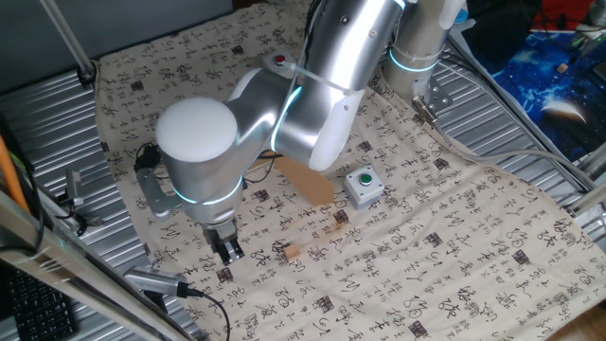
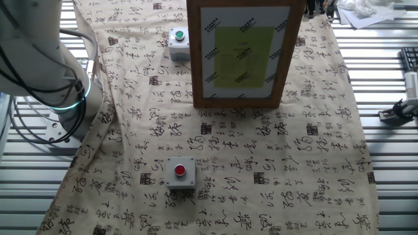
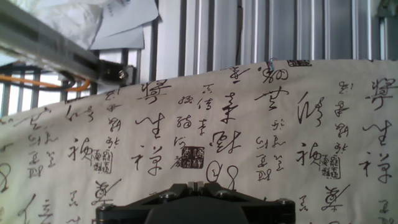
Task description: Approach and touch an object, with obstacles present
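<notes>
Upright on the cloth (image 2: pixel 274 150), the wooden board (image 2: pixel 245 52) stands just right of the green button box (image 2: pixel 177 40); the red button box (image 2: pixel 180 172) sits well nearer. Fingers together, the gripper (image 1: pixel 227 248) hovers over cloth.

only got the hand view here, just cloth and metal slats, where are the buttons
observer: Neither shows in your view. The green box sits on the cloth right beside the board.
operator: and the red one
observer: The red box stands alone on the cloth, out in front of the board's face.
operator: so where's my tool
observer: The tool hangs low over the cloth near its edge, on the board's back side, apart from both boxes.
</notes>
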`<state>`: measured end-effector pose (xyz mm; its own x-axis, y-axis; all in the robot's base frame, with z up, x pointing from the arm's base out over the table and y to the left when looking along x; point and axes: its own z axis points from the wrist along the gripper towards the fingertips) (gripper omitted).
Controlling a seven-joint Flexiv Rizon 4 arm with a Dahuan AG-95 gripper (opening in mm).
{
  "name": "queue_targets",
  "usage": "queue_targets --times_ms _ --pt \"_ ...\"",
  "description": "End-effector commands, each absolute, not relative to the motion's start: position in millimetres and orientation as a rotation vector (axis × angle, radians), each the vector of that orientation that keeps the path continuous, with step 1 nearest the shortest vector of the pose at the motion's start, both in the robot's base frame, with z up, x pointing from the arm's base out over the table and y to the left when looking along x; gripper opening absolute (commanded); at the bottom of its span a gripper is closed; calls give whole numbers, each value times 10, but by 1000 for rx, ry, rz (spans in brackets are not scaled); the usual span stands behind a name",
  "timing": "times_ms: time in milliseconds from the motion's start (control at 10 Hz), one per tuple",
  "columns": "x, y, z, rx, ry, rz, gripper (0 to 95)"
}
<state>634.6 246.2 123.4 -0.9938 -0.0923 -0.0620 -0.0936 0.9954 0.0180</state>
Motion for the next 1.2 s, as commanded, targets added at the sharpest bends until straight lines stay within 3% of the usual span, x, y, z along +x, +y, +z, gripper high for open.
queue_targets --times_ms 100,800,1200 --pt "6355 2469 1235 -181 3082 31 0" --pt "6354 2492 1233 -198 3076 34 0" --pt "6004 2663 1270 -148 3076 30 0"
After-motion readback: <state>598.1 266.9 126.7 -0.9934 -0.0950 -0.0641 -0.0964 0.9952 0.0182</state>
